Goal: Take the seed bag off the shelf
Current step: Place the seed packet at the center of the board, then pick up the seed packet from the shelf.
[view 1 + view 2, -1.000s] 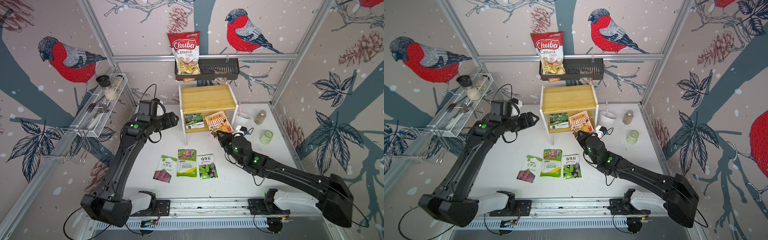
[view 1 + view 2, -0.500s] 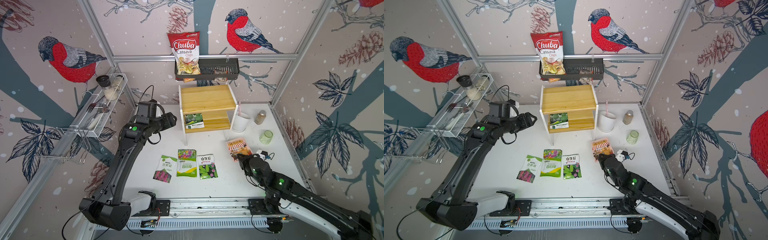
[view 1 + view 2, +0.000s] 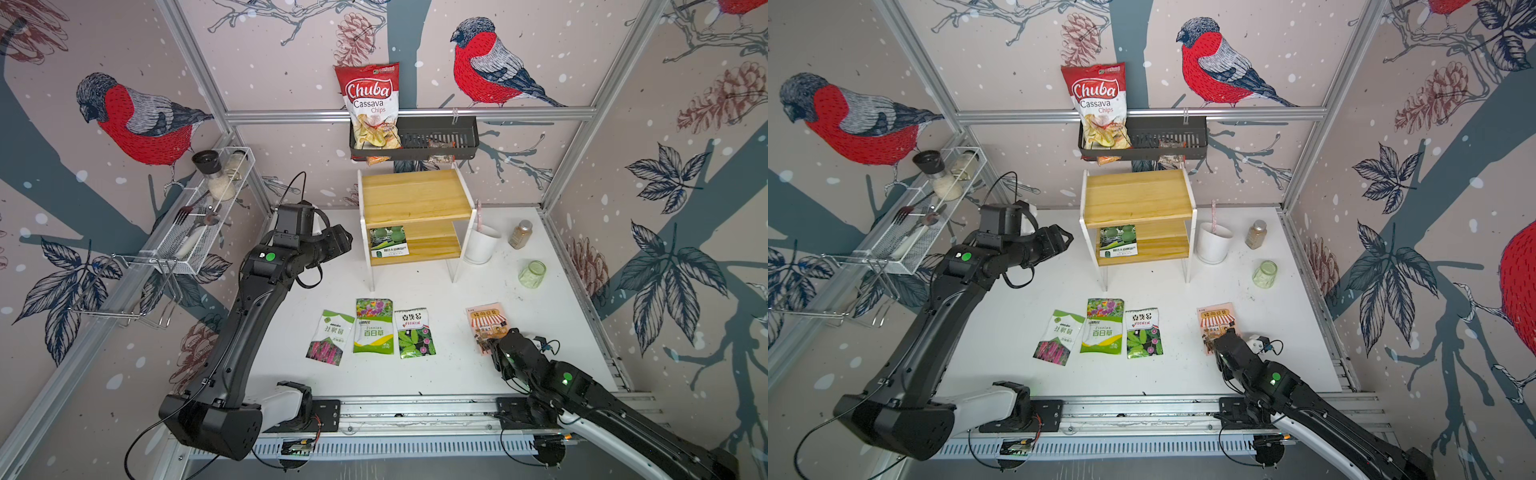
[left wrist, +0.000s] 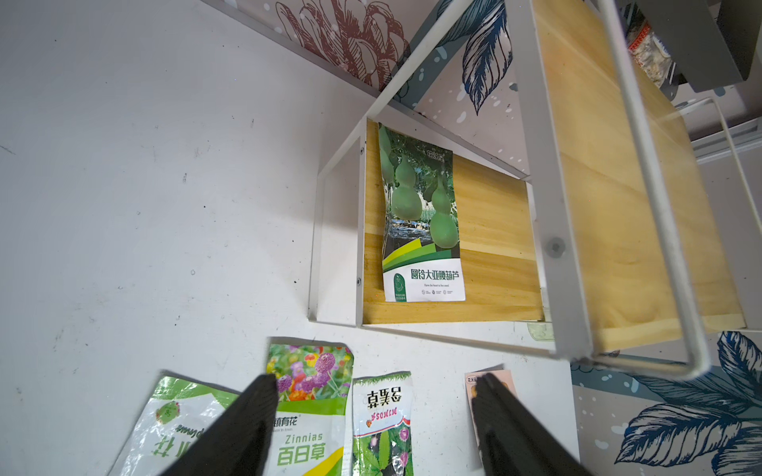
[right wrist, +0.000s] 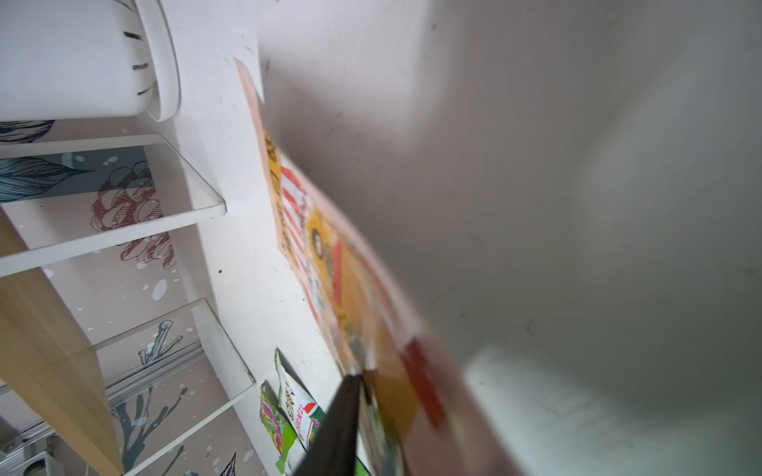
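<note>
Right hand (image 3: 488, 345): low at counter (image 3: 436, 291), on orange seed bag (image 3: 485, 322) end; grip unclear, likely releasing. Left hand (image 4: 375, 383): spread wide, empty; gourd bag (image 4: 420, 222) ahead on shelf (image 4: 495, 214), seemingly next.

The chip bag (image 3: 370, 104) reads "Chuba Cassava Chips". The zinnia packet (image 3: 373, 332) reads "Zinnias" and "百日草". The gourd packet (image 4: 420, 222) reads "圆铃大亚腰葫芦".

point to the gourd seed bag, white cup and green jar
gourd seed bag (image 4: 420, 218): left wrist view, printed front
white cup (image 3: 480, 249): in a top view, side wall
green jar (image 3: 532, 275): in a top view, glass body
</note>
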Motion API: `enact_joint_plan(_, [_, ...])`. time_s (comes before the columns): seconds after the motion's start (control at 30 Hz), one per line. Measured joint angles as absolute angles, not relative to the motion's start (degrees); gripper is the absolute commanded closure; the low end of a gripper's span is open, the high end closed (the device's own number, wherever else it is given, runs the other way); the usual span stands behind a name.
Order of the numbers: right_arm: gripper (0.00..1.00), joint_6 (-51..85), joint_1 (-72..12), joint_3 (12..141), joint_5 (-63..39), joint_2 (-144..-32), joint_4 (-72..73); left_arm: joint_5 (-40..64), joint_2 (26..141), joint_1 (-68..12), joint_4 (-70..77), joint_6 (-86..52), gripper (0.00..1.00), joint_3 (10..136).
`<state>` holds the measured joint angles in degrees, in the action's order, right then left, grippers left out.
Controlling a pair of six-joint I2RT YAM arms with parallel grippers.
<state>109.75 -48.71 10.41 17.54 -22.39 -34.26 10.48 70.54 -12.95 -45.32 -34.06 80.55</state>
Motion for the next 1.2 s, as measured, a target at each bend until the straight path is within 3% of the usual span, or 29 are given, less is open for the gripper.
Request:
enact_joint_plan(0.17, [0.00, 110.3, -47.8, 16.4, 16.1, -25.5, -41.6, 10.5, 70.8, -13.0, -45.3, -34.1, 0.22, 80.2])
enact_joint_plan(0.37, [0.00, 104.0, -47.7, 32.5, 17.7, -34.3, -44.1, 10.5, 71.3, -13.0, -45.3, -34.0, 0.21, 80.2])
enact_joint_plan(0.63, [0.00, 90.0, -49.2, 39.2, 14.4, -59.2, -19.4, 10.7, 73.0, -13.0, -45.3, -33.0, 0.22, 82.4])
enact_joint_plan(0.97, [0.00, 78.3, -49.9, 56.8, 9.6, -88.0, 5.6, 13.8, 72.2, -13.0, -44.8, -30.5, 0.21, 85.1])
enact_joint_plan(1.03, [0.00, 77.2, -49.5, 60.1, 8.8, -91.7, 7.6, 15.1, 72.1, -13.0, -43.9, -29.9, 0.15, 85.1])
enact_joint_plan(1.07, [0.00, 76.7, -49.4, 61.2, 8.6, -93.1, 8.2, 15.4, 72.2, -13.0, -43.6, -29.7, 0.06, 85.1])
enact_joint_plan(1.2, [0.00, 76.2, -49.1, 65.6, 8.4, -98.5, 10.2, 16.8, 73.5, -13.0, -43.8, -29.3, 0.05, 86.1])
